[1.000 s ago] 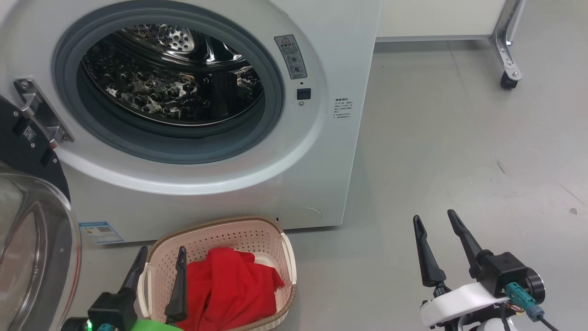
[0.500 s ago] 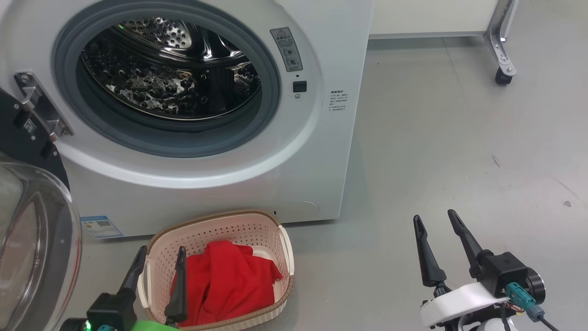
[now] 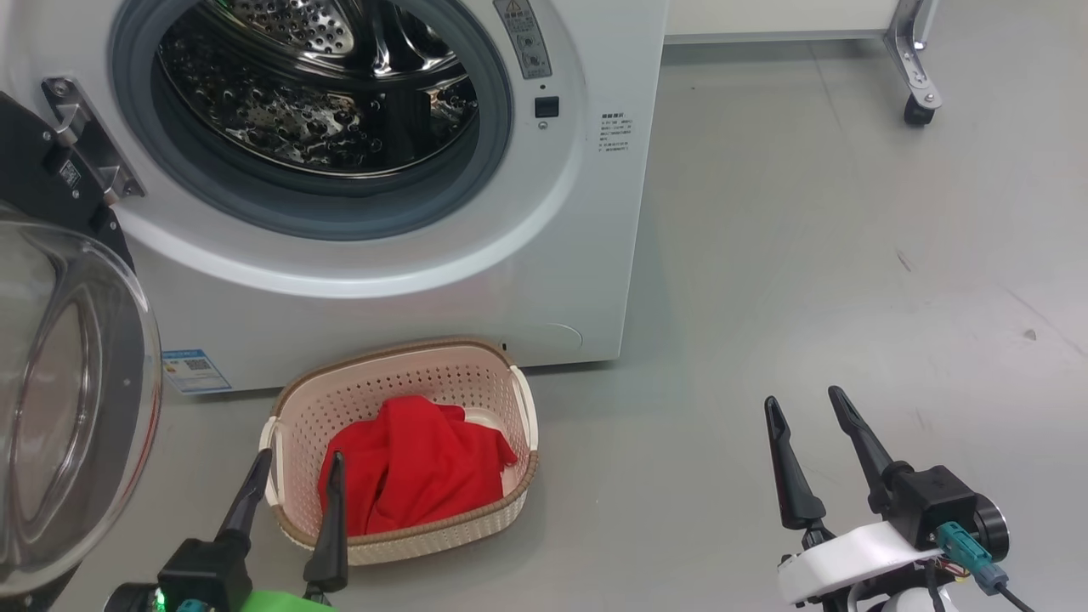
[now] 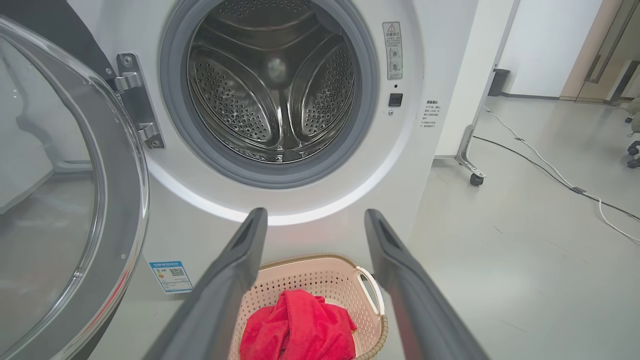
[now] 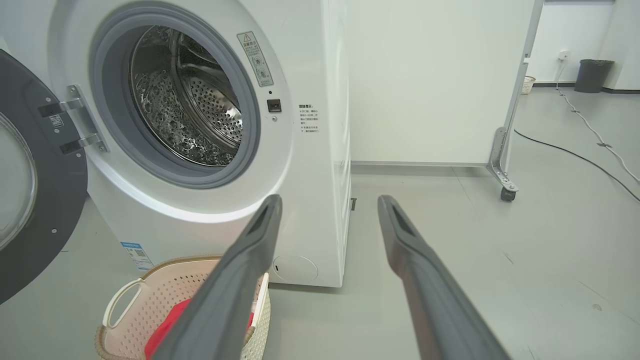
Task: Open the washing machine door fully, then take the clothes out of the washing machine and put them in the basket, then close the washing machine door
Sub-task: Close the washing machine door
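Grey polished floor (image 3: 807, 255) spreads before the big white front-loading washing machine (image 3: 561, 255) on my head view. Its round black-rimmed glass door (image 3: 76, 382) hangs swung wide at the left. The bright red fabric clothes (image 3: 416, 467) lie inside the small cream perforated basket (image 3: 399, 544) just before the machine. My left gripper (image 3: 299, 459) hovers spread at the basket's near rim, and my right gripper (image 3: 802, 399) is spread over bare floor; both hold nothing.

Left wrist view: the steel drum looks empty, with the clothes in the basket below.

Right wrist view: the door is open.

I judge opening and unloading done; closing the door remains.
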